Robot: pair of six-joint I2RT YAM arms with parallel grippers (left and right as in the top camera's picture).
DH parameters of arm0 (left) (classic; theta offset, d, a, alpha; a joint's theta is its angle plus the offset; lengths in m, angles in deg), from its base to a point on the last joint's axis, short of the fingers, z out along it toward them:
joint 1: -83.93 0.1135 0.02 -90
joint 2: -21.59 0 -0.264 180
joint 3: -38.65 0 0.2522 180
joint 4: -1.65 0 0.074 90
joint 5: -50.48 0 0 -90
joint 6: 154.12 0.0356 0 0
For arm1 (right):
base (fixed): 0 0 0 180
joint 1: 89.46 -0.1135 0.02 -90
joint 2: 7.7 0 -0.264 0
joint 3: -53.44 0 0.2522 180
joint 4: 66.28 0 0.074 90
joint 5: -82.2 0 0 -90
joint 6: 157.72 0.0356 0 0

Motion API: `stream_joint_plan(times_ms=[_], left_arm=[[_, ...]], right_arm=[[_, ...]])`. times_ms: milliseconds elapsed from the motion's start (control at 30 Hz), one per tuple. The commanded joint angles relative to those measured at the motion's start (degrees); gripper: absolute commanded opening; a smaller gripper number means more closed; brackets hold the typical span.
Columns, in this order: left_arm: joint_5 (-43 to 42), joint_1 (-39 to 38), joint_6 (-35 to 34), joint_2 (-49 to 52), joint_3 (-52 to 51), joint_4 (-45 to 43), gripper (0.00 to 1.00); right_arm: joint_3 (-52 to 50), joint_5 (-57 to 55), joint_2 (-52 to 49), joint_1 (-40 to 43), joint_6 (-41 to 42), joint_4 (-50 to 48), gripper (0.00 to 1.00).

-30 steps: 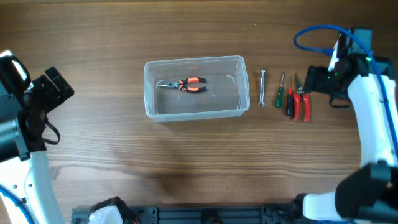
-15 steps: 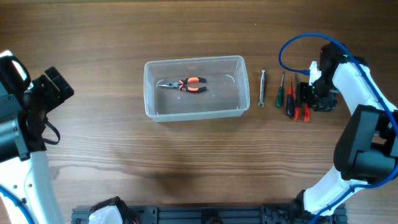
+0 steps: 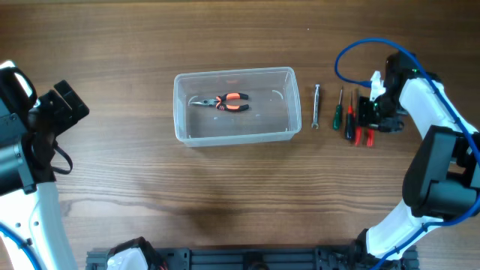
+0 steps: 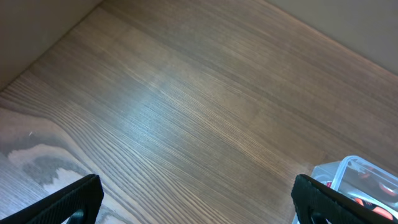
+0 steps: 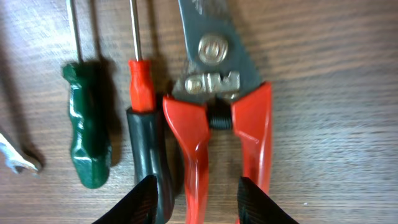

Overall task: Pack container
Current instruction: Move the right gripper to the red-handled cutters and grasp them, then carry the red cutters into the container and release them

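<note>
The container (image 3: 234, 73) is a clear plastic tub at the table's middle, with orange-handled pliers (image 3: 222, 102) lying inside; one corner of the container (image 4: 348, 171) shows in the left wrist view. My right gripper (image 3: 365, 112) is down over the red-handled cutters (image 5: 217, 81). Its jaws (image 5: 200, 202) are narrowed. The left finger overlaps the red-and-black screwdriver (image 5: 142, 93), the right finger overlaps the right red handle, and the left red handle lies between them. Whether they press on the handles is unclear. My left gripper (image 4: 196, 202) hangs wide open over bare wood, far left.
A row of tools lies right of the tub: a small wrench (image 3: 316, 106), a green screwdriver (image 3: 338, 112), the red-and-black screwdriver (image 3: 349, 124), then the cutters (image 3: 364, 129). The right arm's blue cable (image 3: 352, 52) loops above them.
The right arm swung in and came down over the cutters, and its jaws narrowed from wide open. The left arm stayed put.
</note>
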Motion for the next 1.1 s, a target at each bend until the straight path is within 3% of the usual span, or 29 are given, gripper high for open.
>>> stream_joint_plan(times_ms=[0,500,867,933,1033,1067], left_arm=[[0.31,0.31,-0.68,-0.37,0.13,-0.15,1.00],[0.31,0.31,-0.68,-0.37,0.13,-0.15,1.00],[0.31,0.31,-0.68,-0.37,0.13,-0.15,1.00],[0.31,0.31,-0.68,-0.37,0.13,-0.15,1.00],[0.31,0.31,-0.68,-0.37,0.13,-0.15,1.00],[0.31,0.31,-0.68,-0.37,0.13,-0.15,1.00]], right_arm=[[-1.62,1.42,-1.64,-0.09,0.11,-0.68,0.40],[-2.36,1.18,-2.16,-0.09,1.60,-3.82,0.28],[-2.36,-2.60,-7.89,-0.15,3.50,-3.72,0.28],[-2.34,-2.45,-7.96,-0.50,3.50,-3.78,0.22],[-2.25,-1.14,-7.91,-0.81,3.54,-3.43,0.05],[-1.88,-0.48,-7.82,-0.79,4.11,-2.89,0.04]])
